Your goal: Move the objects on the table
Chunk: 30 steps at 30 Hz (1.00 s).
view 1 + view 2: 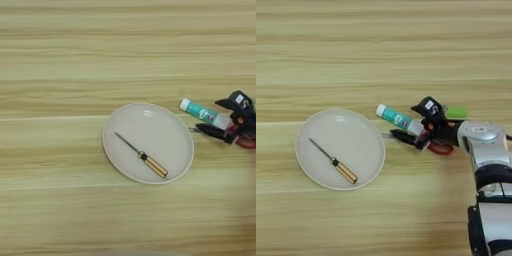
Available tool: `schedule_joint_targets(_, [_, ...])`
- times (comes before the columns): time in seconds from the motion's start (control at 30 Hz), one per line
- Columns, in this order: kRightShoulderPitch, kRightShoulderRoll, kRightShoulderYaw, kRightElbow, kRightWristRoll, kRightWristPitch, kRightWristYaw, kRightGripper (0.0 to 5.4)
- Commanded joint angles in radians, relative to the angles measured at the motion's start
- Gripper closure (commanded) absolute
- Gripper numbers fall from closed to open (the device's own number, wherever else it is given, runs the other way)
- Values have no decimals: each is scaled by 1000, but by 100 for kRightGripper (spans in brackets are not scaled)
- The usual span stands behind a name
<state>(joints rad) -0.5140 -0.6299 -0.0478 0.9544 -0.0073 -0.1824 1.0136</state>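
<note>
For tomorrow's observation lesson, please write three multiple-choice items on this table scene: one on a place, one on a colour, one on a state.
1. Where does the screwdriver lie?
A. on the white plate
B. on the bare table
C. under the green bar

2. What colour is the glue stick label?
A. red
B. teal
C. yellow

3. How do the fingers of the right gripper stand?
A. closed on the screwdriver
B. apart, one on each side of the glue stick's right end
C. resting on the plate

Answers:
1 A, the screwdriver lies slantwise inside the plate's rim.
2 B, the white tube has a teal band along its middle.
3 B, one black finger shows above the tube and one below it, with a gap between them.
</note>
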Motion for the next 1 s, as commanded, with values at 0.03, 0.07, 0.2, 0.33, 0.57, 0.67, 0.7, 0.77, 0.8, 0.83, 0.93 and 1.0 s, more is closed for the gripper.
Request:
schedule_joint_targets(0.03, [-86, -46, -8, -26, 5, -4, -20, 58])
schedule_joint_targets(0.07, [-86, -46, -8, -23, 4, -4, -21, 70])
schedule_joint_targets(0.2, [-90, -45, -6, -6, 1, -4, -26, 122])
schedule_joint_targets(0.33, [-93, -40, -5, 12, 2, -1, -16, 156])
schedule_joint_targets(0.57, [-95, -39, -1, 26, -1, -3, -12, 239])
schedule_joint_targets(0.67, [-95, -38, 0, 28, 0, -3, -6, 270])
schedule_joint_targets(0.7, [-94, -37, 1, 28, 1, -2, 1, 278])
schedule_joint_targets(0.77, [-89, -37, 3, 25, 2, -3, 13, 305])
schedule_joint_targets(0.8, [-88, -37, 4, 25, 2, -3, 14, 314])
schedule_joint_targets(0.83, [-87, -37, 4, 25, 2, -3, 15, 330])
schedule_joint_targets(0.93, [-88, -38, 4, 26, 1, -3, 19, 357])
schedule_joint_targets(1.0, [-88, -37, 4, 24, 1, -3, 20, 370])
